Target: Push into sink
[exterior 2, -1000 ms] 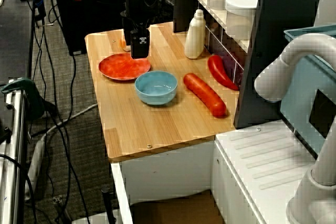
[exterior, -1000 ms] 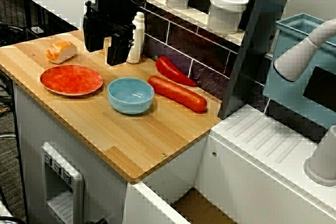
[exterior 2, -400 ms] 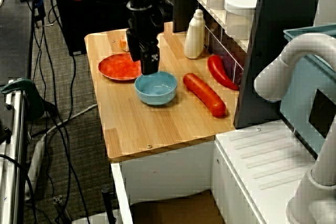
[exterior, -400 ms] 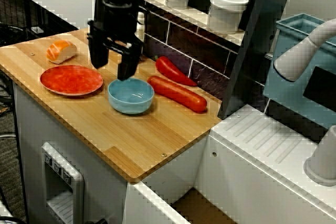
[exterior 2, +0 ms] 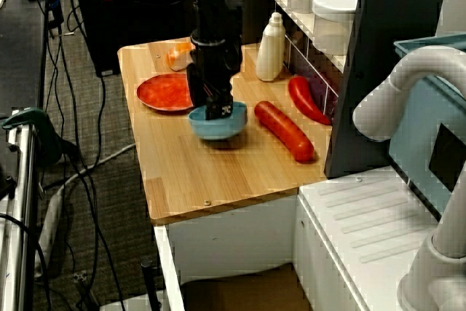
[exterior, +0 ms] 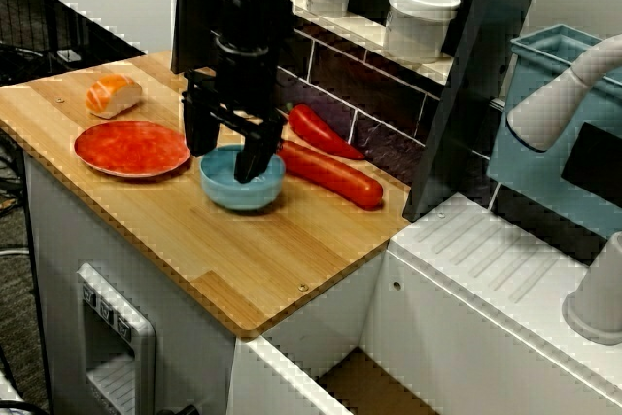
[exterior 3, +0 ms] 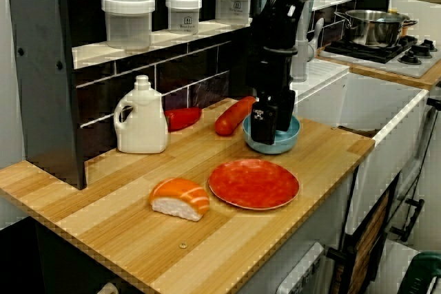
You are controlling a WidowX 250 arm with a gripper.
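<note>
A light blue bowl sits on the wooden counter, between a red plate and a long red sausage. My black gripper is open and low over the bowl. One finger reaches inside the bowl and the other stands just outside the rim on the plate side. The sink is a white basin with a tan floor. It lies past the counter's end, on the side of the bowl away from the plate.
On the counter are a red plate, a salmon sushi piece, a red sausage, a red pepper and a white bottle. White jars stand on the shelf. A teal bin and a white faucet are beyond the sink.
The gripper has moved down onto the blue bowl. The bowl has hardly shifted.
</note>
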